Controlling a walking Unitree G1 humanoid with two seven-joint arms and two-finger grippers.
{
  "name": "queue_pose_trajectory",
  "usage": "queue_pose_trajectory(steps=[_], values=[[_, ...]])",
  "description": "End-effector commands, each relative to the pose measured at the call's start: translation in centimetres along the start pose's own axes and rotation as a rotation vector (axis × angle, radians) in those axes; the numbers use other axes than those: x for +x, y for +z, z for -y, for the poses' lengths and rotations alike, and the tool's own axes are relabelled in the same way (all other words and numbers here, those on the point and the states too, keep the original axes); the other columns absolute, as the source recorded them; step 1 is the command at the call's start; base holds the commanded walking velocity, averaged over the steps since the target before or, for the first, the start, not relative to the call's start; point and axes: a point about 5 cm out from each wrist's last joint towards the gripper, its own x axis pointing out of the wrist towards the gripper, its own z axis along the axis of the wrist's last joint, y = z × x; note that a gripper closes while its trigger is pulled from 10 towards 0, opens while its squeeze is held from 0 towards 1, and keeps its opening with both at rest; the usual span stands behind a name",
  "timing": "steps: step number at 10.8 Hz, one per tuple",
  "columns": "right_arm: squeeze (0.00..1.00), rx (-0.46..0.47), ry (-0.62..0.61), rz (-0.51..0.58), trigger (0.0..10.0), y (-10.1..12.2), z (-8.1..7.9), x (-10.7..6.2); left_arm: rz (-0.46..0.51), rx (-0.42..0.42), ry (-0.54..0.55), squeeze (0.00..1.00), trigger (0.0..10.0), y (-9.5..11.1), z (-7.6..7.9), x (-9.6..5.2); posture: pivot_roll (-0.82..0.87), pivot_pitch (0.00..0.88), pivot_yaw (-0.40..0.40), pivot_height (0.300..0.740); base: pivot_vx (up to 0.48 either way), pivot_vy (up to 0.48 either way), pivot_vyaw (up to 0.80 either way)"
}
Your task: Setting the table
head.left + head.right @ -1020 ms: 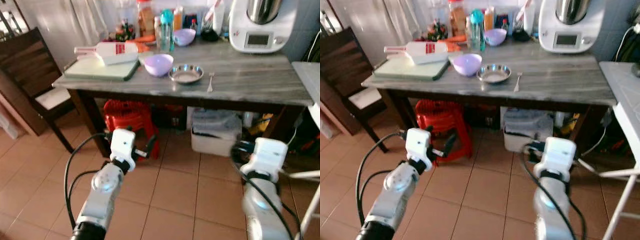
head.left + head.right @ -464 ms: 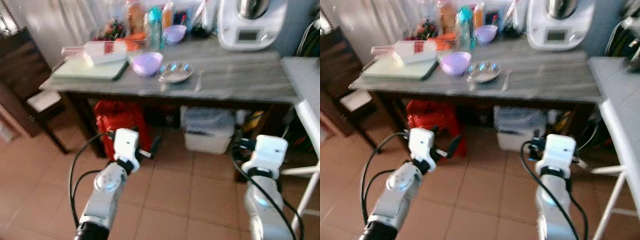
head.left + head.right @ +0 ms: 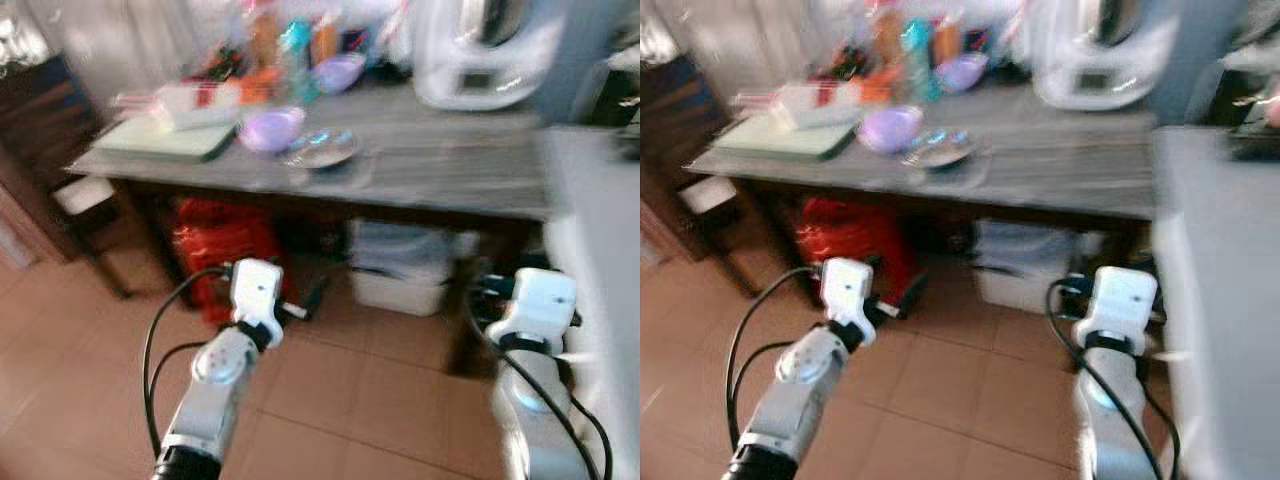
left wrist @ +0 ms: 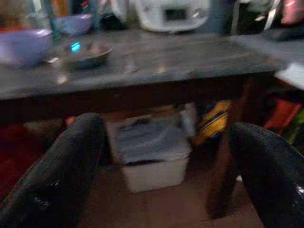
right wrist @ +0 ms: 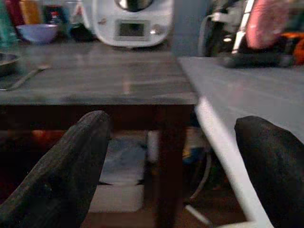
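A grey marble table [image 3: 450, 175] stands ahead, blurred. On it are a purple bowl [image 3: 272, 128], a steel plate [image 3: 320, 148] beside it, and a fork [image 5: 21, 78] to the plate's right. A second purple bowl [image 3: 338, 72] sits at the back among bottles. My left gripper [image 4: 166, 166] is open and empty, held in front of the table, a little above the height of its top. My right gripper [image 5: 171, 166] is likewise open and empty, in front of the table's right end, above the height of its top.
A white kitchen machine [image 3: 490, 55] stands at the table's back right. A green cutting board [image 3: 165, 140] lies at the table's left. Below are a red stool [image 3: 215, 245] and a white bin [image 3: 405, 270]. A white surface [image 3: 600, 220] juts in on the right, a dark chair [image 3: 40, 120] on the left.
The whole picture has slid left and blurred, so the camera has turned right; the white surface now takes up more of the right side. Both arms have moved too.
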Motion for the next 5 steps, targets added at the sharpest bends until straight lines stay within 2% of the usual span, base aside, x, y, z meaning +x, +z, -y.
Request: queue_pose_trajectory(steps=[1,4,5], values=[[0.0,0.021,0.025,-0.001,10.0,0.15,-0.83,-0.15,-0.012,0.009,0.025,0.0,10.0,-0.06,-0.99,-0.51,-0.03,0.0,0.097,0.74,0.0,-0.454,0.0],[0.0,0.014,0.031,-0.002,10.0,0.18,-0.71,-0.07,-0.015,0.003,0.02,0.0,10.0,-0.17,-0.77,-0.52,-0.03,0.0,0.089,0.74,0.0,-0.454,-0.8],[0.0,0.014,0.032,0.001,10.0,0.26,-0.72,-0.04,-0.015,0.002,0.018,0.0,10.0,-0.17,-0.74,-0.52,-0.03,0.0,0.089,0.74,0.0,-0.45,0.0]])
